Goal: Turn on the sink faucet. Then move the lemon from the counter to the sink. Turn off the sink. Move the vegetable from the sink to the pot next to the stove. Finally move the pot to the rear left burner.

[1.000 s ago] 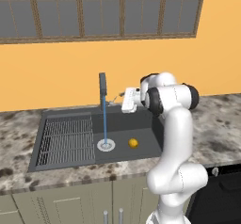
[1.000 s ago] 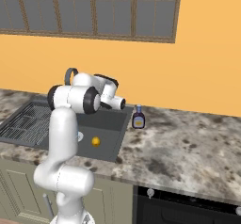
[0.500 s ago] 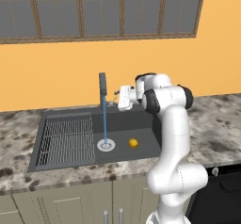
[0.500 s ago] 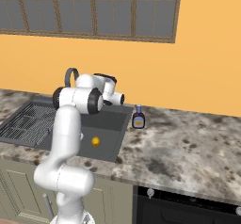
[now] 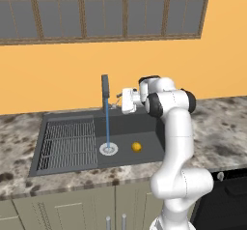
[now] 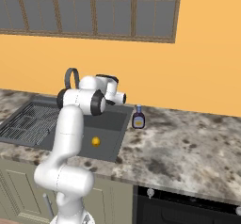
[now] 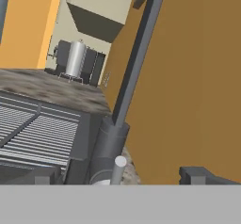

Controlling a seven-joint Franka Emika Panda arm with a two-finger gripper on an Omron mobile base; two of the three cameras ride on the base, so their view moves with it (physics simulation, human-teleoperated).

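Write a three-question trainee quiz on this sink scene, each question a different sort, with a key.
1. True or false: water is running from the sink faucet into the sink.
2. Where is the lemon? A) on the counter B) in the basin, right of the drain C) in the gripper
3. Fill in: the small dark bottle stands on the counter, to the ____ of the sink in the right base view.

Key:
1. True; a blue stream falls to the drain.
2. B.
3. Right. The gripper is open near the faucet's base, holding nothing.
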